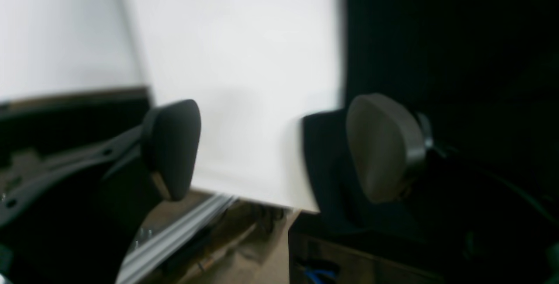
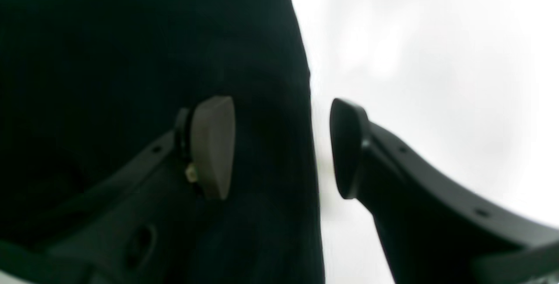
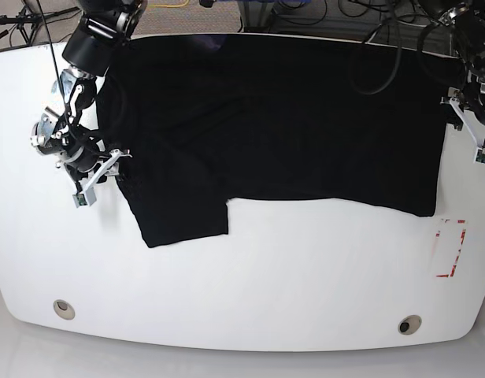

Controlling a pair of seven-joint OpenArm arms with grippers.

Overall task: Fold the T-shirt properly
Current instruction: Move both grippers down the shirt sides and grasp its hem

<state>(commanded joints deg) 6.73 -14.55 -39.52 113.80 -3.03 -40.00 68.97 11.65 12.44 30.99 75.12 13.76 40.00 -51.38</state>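
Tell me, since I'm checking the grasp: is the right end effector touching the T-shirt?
Cannot tell. In the right wrist view the right end effector is open astride the T-shirt edge, one fingertip overlapping cloth, but blur hides any contact or gap.

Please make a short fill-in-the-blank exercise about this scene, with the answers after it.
1. The T-shirt is ____ in colour.
2. It lies on a ____ table.
3. The jaws of the left gripper and the right gripper are ____.
4. A small ____ outline marks the table.

Answers: black; white; open; red
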